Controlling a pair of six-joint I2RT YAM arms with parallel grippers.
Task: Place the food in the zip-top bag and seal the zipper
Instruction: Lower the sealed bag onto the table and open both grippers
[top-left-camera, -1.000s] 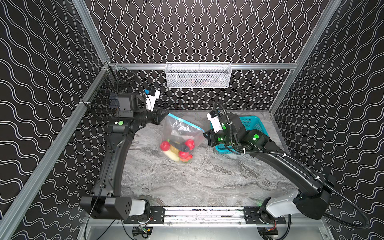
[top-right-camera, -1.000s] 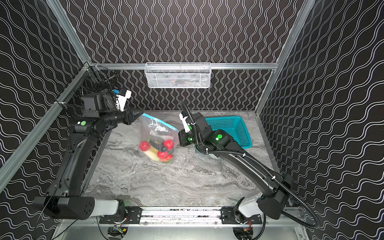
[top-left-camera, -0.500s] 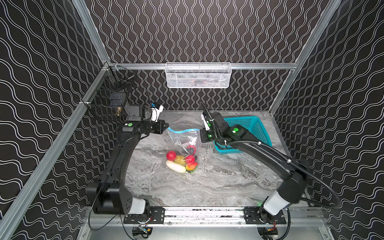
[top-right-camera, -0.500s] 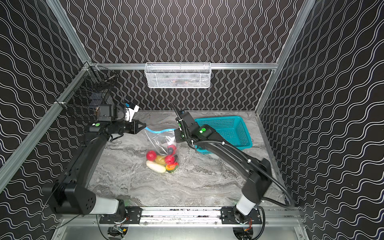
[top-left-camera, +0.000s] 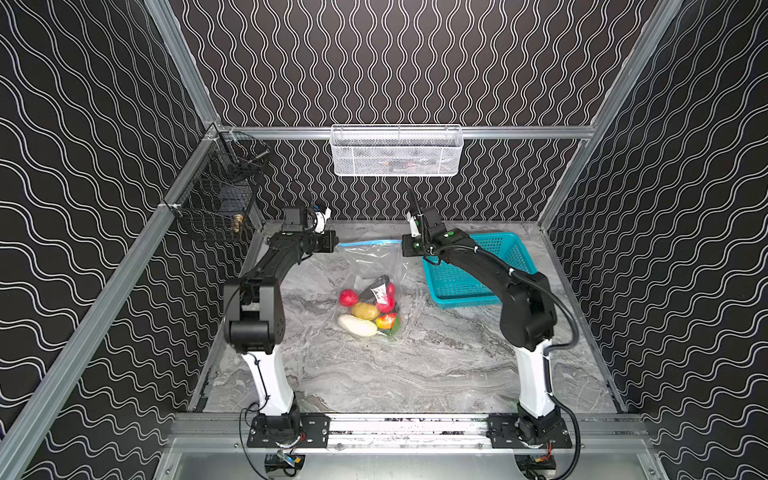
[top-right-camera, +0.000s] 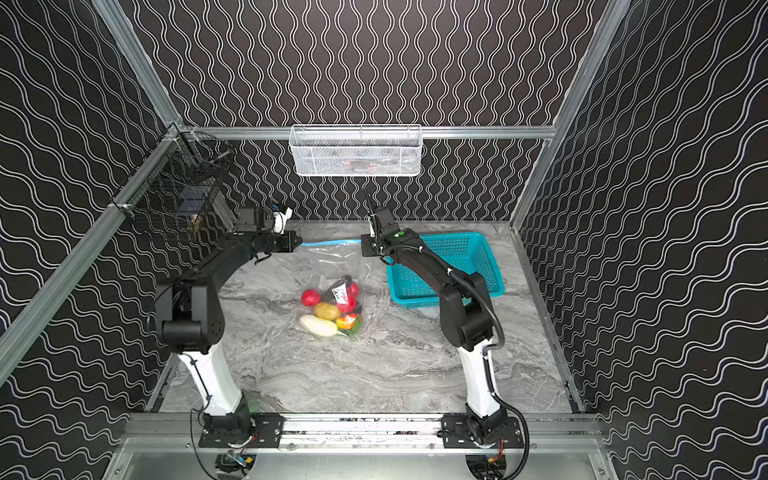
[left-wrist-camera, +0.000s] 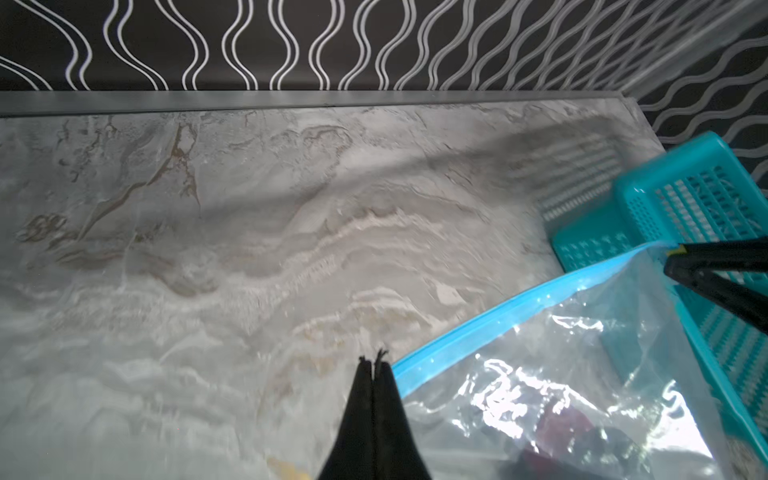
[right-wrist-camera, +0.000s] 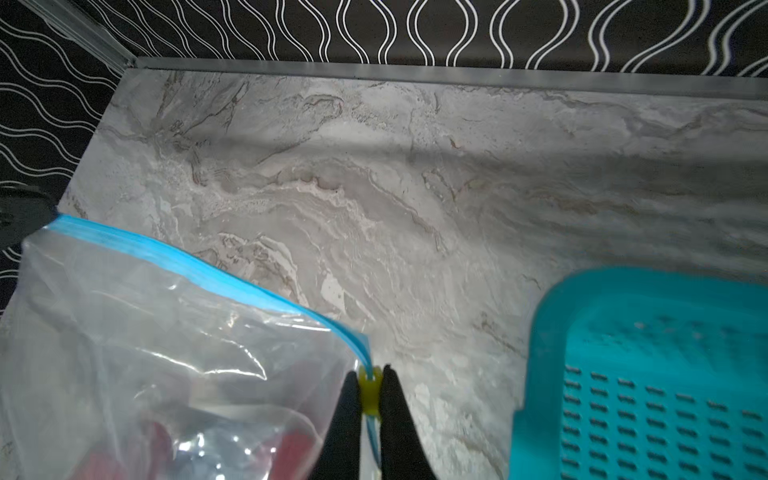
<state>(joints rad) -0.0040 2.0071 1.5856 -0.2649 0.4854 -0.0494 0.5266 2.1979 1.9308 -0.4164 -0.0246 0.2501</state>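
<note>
Right wrist view: the right gripper (right-wrist-camera: 371, 374) is clamped on the yellow slider tab (right-wrist-camera: 369, 392) at one end of the zipper (right-wrist-camera: 199, 272), while the left gripper (left-wrist-camera: 374, 365) is pinched shut on the far corner of the zip-top bag (top-left-camera: 370, 262). Over the last second they have come down together, pulling the slanted blue strip taut and level above the back of the table (top-left-camera: 436, 365), with the food (top-left-camera: 365, 311) heaped in the bag's bottom. The seal looks essentially finished.
</note>
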